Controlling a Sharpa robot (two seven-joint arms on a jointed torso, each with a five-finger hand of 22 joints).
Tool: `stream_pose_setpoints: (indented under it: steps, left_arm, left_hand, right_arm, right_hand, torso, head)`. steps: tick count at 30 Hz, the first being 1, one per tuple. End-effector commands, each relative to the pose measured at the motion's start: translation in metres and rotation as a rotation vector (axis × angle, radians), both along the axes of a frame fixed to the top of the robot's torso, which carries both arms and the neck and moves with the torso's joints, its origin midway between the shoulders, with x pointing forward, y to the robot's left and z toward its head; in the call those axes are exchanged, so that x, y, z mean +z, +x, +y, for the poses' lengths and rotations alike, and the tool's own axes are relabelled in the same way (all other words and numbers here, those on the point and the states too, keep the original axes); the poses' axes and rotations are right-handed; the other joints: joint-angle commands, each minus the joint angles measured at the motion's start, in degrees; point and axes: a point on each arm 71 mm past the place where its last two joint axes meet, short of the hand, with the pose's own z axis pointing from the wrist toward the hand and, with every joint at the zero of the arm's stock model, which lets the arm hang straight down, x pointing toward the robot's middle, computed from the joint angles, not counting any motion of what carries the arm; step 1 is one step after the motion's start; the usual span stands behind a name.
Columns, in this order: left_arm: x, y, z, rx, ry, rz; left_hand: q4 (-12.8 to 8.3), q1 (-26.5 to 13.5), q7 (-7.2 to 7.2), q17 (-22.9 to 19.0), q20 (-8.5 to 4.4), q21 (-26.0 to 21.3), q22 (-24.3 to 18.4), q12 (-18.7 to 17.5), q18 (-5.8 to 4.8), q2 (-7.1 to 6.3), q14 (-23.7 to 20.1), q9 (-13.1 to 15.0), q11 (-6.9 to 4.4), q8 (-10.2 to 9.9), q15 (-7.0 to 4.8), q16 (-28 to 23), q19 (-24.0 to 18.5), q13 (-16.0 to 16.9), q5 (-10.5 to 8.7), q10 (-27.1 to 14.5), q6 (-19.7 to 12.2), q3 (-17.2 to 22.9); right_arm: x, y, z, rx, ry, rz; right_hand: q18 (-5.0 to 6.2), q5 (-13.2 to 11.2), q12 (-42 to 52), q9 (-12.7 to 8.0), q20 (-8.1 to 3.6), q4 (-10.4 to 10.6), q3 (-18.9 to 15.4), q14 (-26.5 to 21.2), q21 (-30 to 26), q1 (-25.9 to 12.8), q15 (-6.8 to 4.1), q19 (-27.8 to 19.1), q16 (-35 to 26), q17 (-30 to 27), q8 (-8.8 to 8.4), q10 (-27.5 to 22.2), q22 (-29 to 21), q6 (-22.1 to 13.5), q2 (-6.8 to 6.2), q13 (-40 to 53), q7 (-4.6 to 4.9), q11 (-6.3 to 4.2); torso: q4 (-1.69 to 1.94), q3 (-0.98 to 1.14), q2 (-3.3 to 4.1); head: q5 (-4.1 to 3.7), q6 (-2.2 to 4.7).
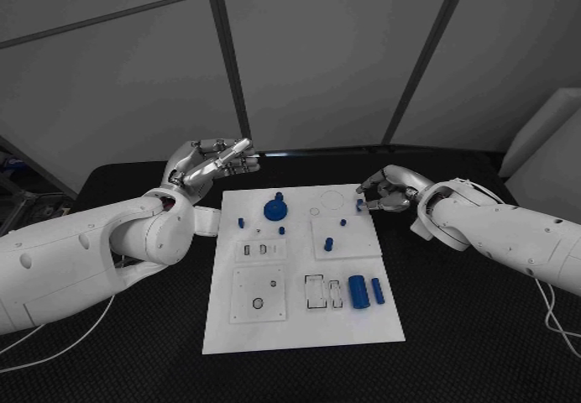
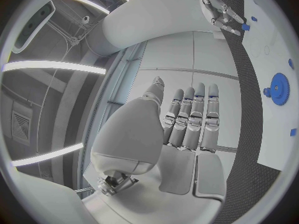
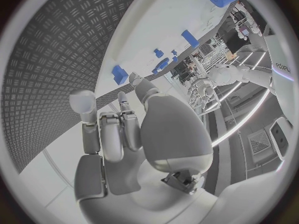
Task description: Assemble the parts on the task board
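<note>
step in hand: we judge the right hand is reaching for a small blue part at the far right corner of the task board.
how to do it well: once the part is held, we'd keep it upright, line it over its hole before lowering, and press straight down so it doesn't cock sideways; we'd keep the wrist clear of the pegs already standing nearby.
right hand: fingers curled in, with the small blue part by the thumb tip, not pinched, at the board's far right edge.
left hand: the left hand is raised off the table beyond the board's far left corner, fingers straight and side by side, holding nothing.
board: white, in the middle of the black table, with a blue gear near its far end and a blue cylinder lying near its right edge.
</note>
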Motion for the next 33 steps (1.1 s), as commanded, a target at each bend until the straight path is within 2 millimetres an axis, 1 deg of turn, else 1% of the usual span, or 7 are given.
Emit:
stream_pose_setpoints:
  steps: [1, 3, 13, 21, 27, 30, 33]
  left_arm:
    - [0.0008, 0.0002, -0.0011, -0.012, -0.005, -0.006]
    - [0.0007, 0.0003, -0.0008, -0.011, -0.004, -0.005]
    - [-0.0003, 0.001, 0.0, -0.008, -0.003, -0.004]
    - [-0.0007, 0.0014, 0.0, -0.008, -0.003, -0.003]
    - [-0.0009, 0.0017, 0.0001, -0.008, -0.003, -0.002]
    - [-0.001, 0.0017, 0.0, -0.009, -0.003, -0.001]
    - [-0.0012, 0.0018, -0.0001, -0.009, -0.003, 0.0]
  left_hand:
    - [-0.4, 0.2, -0.02, -0.1, 0.0, -0.3, -0.1, -0.2, 0.03, 0.52, 0.4, 0.0, -0.12, -0.3, -0.18, -0.2, 0.4, 0.0, 0.28, 0.5, 0.6, -0.1]
    - [-0.4, 0.2, -0.02, -0.1, 0.0, -0.3, -0.1, -0.2, 0.03, 0.52, 0.4, 0.0, -0.12, -0.3, -0.18, -0.2, 0.4, 0.0, 0.28, 0.5, 0.6, -0.1]
    - [-0.4, 0.2, -0.02, -0.1, 0.0, -0.3, -0.1, -0.2, 0.03, 0.52, 0.4, 0.0, -0.12, -0.3, -0.18, -0.2, 0.4, 0.0, 0.28, 0.5, 0.6, -0.1]
    - [-0.4, 0.2, -0.02, -0.1, 0.0, -0.3, -0.1, -0.2, 0.03, 0.52, 0.4, 0.0, -0.12, -0.3, -0.18, -0.2, 0.4, 0.0, 0.28, 0.5, 0.6, -0.1]
    - [-0.4, 0.2, -0.02, -0.1, 0.0, -0.3, -0.1, -0.2, 0.03, 0.52, 0.4, 0.0, -0.12, -0.3, -0.18, -0.2, 0.4, 0.0, 0.28, 0.5, 0.6, -0.1]
    - [-0.4, 0.2, -0.02, -0.1, 0.0, -0.3, -0.1, -0.2, 0.03, 0.52, 0.4, 0.0, -0.12, -0.3, -0.18, -0.2, 0.4, 0.0, 0.28, 0.5, 0.6, -0.1]
    - [-0.5, 0.2, 0.01, -0.1, -0.01, -0.3, -0.1, -0.2, 0.03, 0.55, 0.4, 0.0, -0.1, -0.3, -0.18, -0.2, 0.4, 0.0, 0.28, 0.5, 0.6, -0.1]
  right_arm:
    - [-0.0051, -0.0028, 0.0, 0.008, -0.019, 0.017]
    - [-0.0068, -0.0037, 0.0, 0.009, -0.019, 0.021]
    - [-0.0126, -0.0047, -0.0015, 0.001, -0.022, 0.03]
    - [-0.0136, -0.0036, -0.0006, -0.006, -0.022, 0.027]
    - [-0.0137, -0.0017, -0.002, -0.022, -0.018, 0.02]
    - [-0.0136, -0.0012, -0.0021, -0.026, -0.015, 0.018]
    - [-0.0136, -0.0008, -0.0015, -0.028, -0.012, 0.017]
  right_hand:
    - [0.02, 0.2, -0.2, -0.1, -0.15, -0.1, -0.2, 5.2, 0.1, 0.2, 0.23, 0.2, 0.1, 12.1, -0.19, 0.3, 0.1, -0.3, -0.14, 6.9, 0.22, 0.17]
    - [0.01, 0.2, -0.2, -0.1, -0.15, -0.1, -0.2, 5.2, 0.1, 0.2, 0.24, 0.3, 0.1, 12.1, -0.19, 0.3, 0.1, -0.3, -0.14, 6.9, 0.23, 0.18]
    - [-0.01, 0.2, 0.0, -0.1, -0.08, 0.0, -0.3, 5.3, 0.1, 0.1, 0.33, 0.3, 0.1, 12.3, -0.17, 0.4, 0.2, -0.2, -0.05, 7.1, 0.32, 0.25]
    - [-0.02, 0.1, 0.2, 0.1, 0.17, 0.1, -0.3, 5.3, 0.3, 0.0, 0.54, 0.5, 0.2, 12.4, 0.13, 0.6, 0.5, 0.9, 0.91, 7.4, 0.55, 0.48]
    - [-0.05, -0.1, 0.5, 0.4, 0.33, 0.5, 0.1, 5.4, 0.5, -0.2, 0.68, 0.7, 0.3, 12.7, 0.7, 0.9, 0.8, 2.7, 2.24, 7.8, 0.77, 0.67]
    - [-0.07, -0.4, 0.6, 0.5, 0.38, 0.6, 0.4, 5.4, 0.6, -0.3, 0.71, 0.8, 0.3, 12.8, 0.96, 1.0, 0.9, 3.6, 2.74, 8.0, 0.75, 0.67]
    - [-0.07, -0.7, 0.7, 0.5, 0.38, 0.6, 0.5, 5.4, 0.6, -0.3, 0.68, 0.8, 0.3, 12.9, 1.1, 1.1, 1.0, 4.2, 2.97, 8.1, 0.65, 0.61]
  torso:
    - [0.06, 0.04, 0.01]
    - [0.03, 0.01, -0.01]
    - [0.09, 0.01, 0.0]
    - [0.11, 0.01, -0.02]
    - [0.09, 0.01, -0.02]
    - [0.1, 0.02, -0.01]
    - [0.07, 0.03, -0.02]
  head:
    - [0.0, -0.08]
    - [0.01, -0.13]
    - [0.07, -0.18]
    - [0.1, -0.19]
    - [0.1, -0.26]
    - [0.1, -0.35]
    - [0.11, -0.36]
